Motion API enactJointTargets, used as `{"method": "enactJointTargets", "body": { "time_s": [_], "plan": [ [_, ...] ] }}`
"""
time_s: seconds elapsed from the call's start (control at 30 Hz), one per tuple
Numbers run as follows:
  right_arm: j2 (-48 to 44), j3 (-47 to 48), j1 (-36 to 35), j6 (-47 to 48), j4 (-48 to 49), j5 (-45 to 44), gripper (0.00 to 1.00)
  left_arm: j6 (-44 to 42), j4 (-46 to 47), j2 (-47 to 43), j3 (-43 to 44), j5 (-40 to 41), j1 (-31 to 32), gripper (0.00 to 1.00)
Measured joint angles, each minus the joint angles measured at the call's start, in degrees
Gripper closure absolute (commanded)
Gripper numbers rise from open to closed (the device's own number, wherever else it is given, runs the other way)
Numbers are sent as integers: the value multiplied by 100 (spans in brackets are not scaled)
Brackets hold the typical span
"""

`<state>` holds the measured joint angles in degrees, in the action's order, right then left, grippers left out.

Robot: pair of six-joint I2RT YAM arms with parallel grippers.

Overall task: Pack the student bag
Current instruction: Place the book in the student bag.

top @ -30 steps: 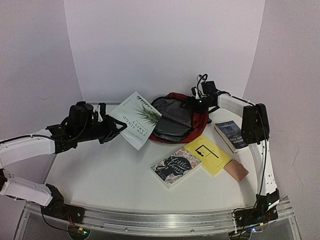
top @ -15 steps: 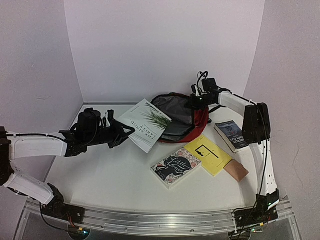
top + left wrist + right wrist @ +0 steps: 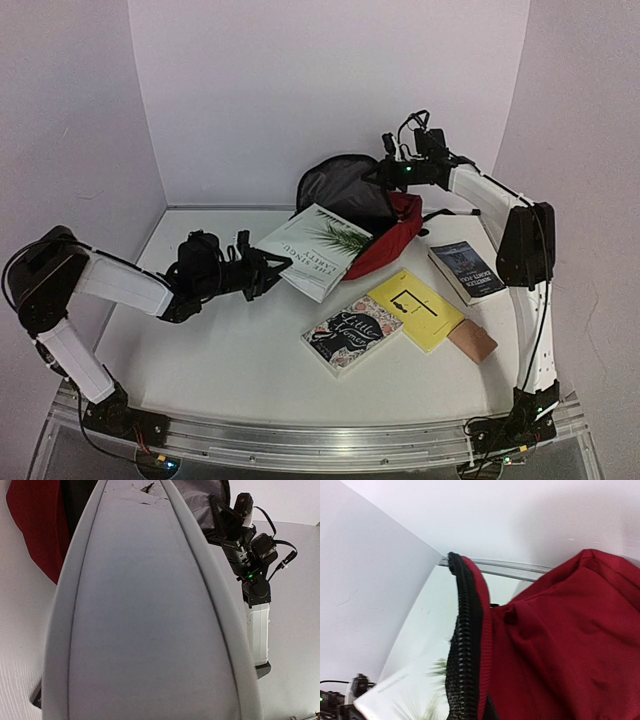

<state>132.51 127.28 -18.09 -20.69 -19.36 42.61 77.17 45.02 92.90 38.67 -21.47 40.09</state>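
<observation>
The left gripper (image 3: 268, 270) pinches the near edge of the white book (image 3: 322, 248), whose long axis runs right and away toward the student bag (image 3: 398, 232) at the table's far middle. The right gripper (image 3: 388, 176), clamped on the bag's upper rim, holds its mouth open facing the book.

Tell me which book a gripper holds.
The white book with the green frond, in the left gripper; the floral book, yellow book and dark blue book lie on the table.

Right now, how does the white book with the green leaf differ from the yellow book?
The white leaf-cover book is gripped by the left end effector, angled toward the dark red fabric backpack; the yellow book lies flat, untouched. White looks larger than yellow. Both are closed.
</observation>
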Motion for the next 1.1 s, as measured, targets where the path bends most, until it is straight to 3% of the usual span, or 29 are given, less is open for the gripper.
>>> {"method": "enactJointTargets", "body": {
  "time_s": [0.2, 0.37, 0.9, 1.1],
  "plan": [
    [0, -44, 0, -34, 186, 455, 100, 1066, 1919, 1620, 209, -303, -8, 100],
    [-23, -296, 4, -16, 359, 763, 100, 1710, 2742, 2526, 530, -361, -22, 100],
    [-529, -933, -261, 418, 504, 1327, 100, 2171, 2758, 2939, 1326, -588, -594, 100],
    [-535, -924, -384, 438, 551, 1425, 100, 2001, 2405, 3254, 2388, -710, -505, 100]
  ]
}}
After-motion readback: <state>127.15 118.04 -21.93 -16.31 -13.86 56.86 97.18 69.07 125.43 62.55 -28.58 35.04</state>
